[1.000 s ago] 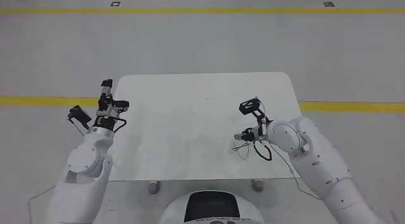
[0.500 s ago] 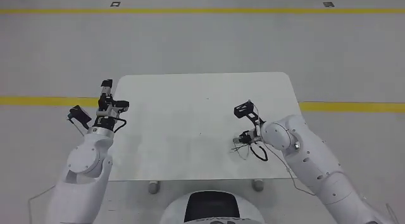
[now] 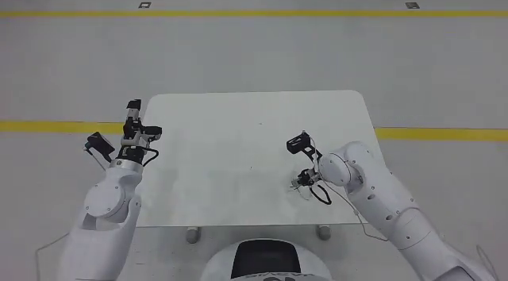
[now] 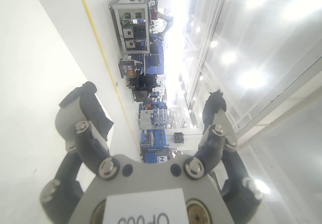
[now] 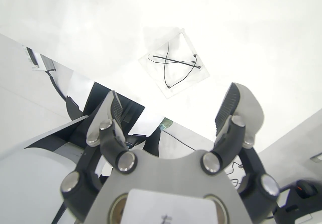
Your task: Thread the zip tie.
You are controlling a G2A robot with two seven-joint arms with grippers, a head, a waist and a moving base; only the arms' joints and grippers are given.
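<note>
Right gripper [image 5: 172, 91]: fingers spread, over the table [image 3: 238, 122].
Zip ties [image 5: 176, 61]: black, crossed in a clear tray [image 5: 181, 43], just ahead of its fingertips.
Left gripper [image 4: 151, 91]: spread wide, well apart from them.

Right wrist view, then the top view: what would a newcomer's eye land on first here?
The black zip ties crossed in a clear square tray by the near edge of the white table stand out most. The right gripper hangs open over them, while the left gripper sits open at the table's opposite side edge.
</note>
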